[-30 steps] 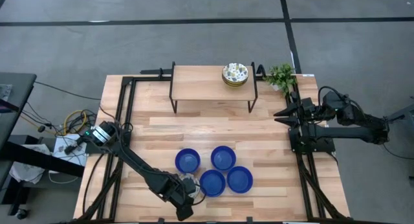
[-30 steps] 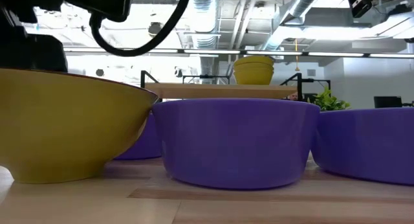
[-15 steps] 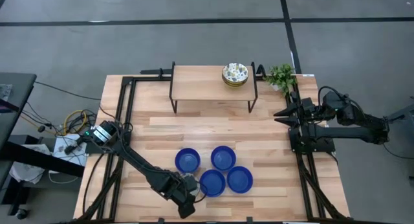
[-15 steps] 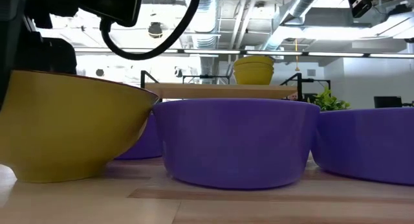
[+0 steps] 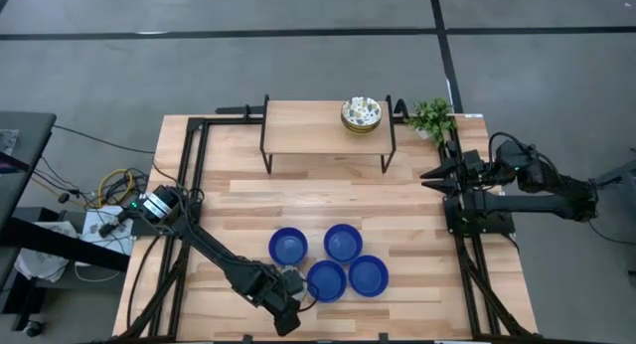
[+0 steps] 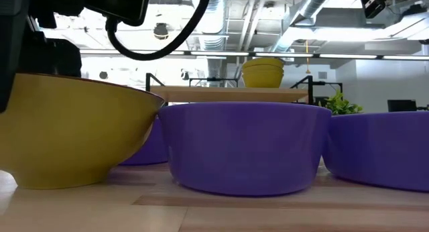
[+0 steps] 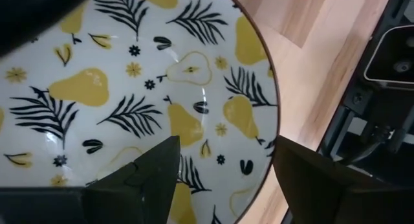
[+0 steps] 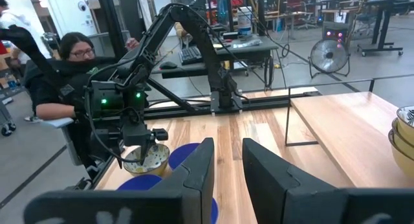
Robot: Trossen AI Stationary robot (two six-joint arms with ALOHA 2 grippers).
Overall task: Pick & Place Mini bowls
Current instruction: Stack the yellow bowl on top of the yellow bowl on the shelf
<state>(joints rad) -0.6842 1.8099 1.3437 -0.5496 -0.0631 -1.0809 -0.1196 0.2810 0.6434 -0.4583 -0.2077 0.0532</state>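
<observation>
Pale wood table (image 5: 248,200), planks with a smooth matt grain. The four blue bowls (image 5: 326,281) shine, glossy like glazed ceramic. The patterned bowl (image 7: 129,94) gleams too, white glaze with yellow pears and black leaves, its outside (image 6: 67,135) a duller yellow. The shelf (image 5: 318,125) has a wood top on thin black matt metal legs.

left pincer (image 5: 288,287): spread wide, low | right pincer (image 5: 429,175): raised, idle

Four bowls (image 5: 343,242) cobalt blue; patterned bowl (image 7: 142,94) white, yellow pears, black leaves (outside yellow).
</observation>
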